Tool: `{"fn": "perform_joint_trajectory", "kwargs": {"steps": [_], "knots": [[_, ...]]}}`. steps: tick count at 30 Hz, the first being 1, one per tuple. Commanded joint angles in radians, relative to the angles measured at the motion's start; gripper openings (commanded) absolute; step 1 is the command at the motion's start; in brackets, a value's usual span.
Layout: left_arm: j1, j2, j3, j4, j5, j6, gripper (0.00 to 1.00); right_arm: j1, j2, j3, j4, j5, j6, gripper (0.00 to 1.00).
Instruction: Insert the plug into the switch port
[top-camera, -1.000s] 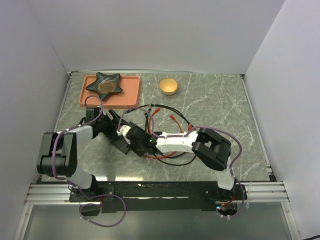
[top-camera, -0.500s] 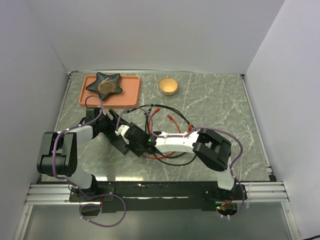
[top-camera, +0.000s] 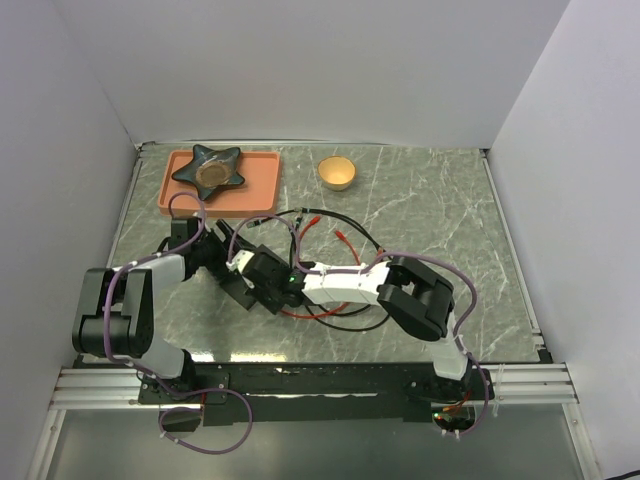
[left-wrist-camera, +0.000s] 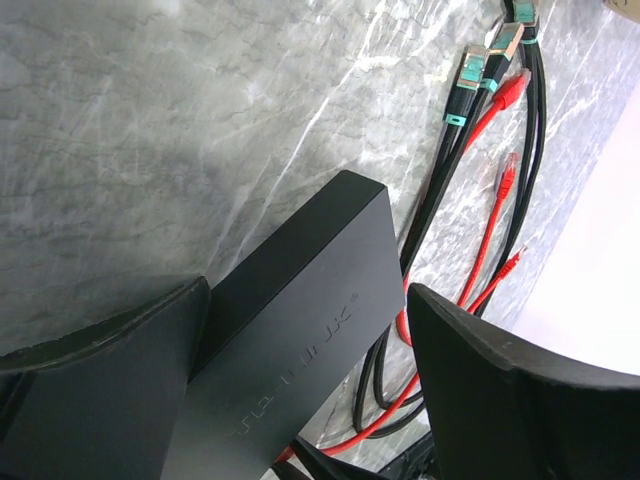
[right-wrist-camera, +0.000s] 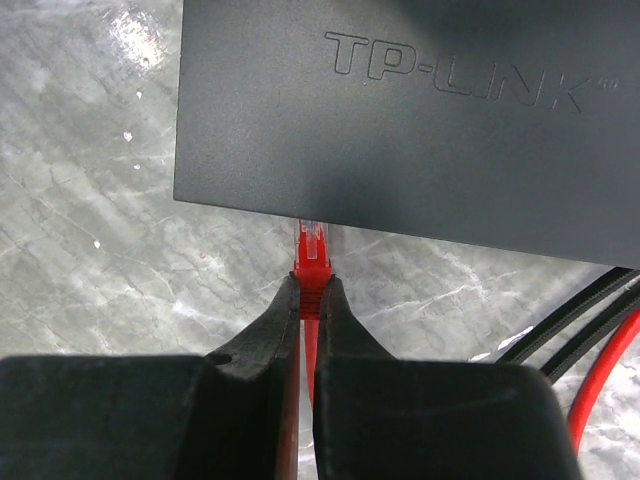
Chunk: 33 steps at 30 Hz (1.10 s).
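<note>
Plug (right-wrist-camera: 311, 250) is pinched by the right gripper (right-wrist-camera: 308, 300) at the edge of the switch (right-wrist-camera: 420, 120); the left gripper (left-wrist-camera: 305, 300) is held spread around it.

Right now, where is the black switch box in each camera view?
Top external: switch box left of centre, only partly showing.
Left wrist: lower centre, rising from the bottom edge.
Right wrist: across the top, lettering showing.
Shared landmark: red cables beside it.

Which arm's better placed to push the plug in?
Right. Its jaws are shut on the red plug, tip at the edge of the black box. Left jaws stand open astride the box.
</note>
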Motion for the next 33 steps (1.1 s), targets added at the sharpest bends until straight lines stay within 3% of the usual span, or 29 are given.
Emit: {"fn": "perform_joint_trajectory", "kwargs": {"steps": [1,23,33], "knots": [[-0.007,-0.01,-0.049,-0.125,-0.006,0.014,0.87,-0.003,0.029,0.082,0.066,0.069,0.024,0.0],[-0.026,-0.012,-0.152,-0.073,0.055,0.023,0.61,-0.05,0.046,0.168,0.092,0.065,0.074,0.0],[-0.062,-0.027,-0.177,-0.073,0.057,0.0,0.61,-0.062,0.075,0.238,0.108,0.048,0.076,0.0]]}}
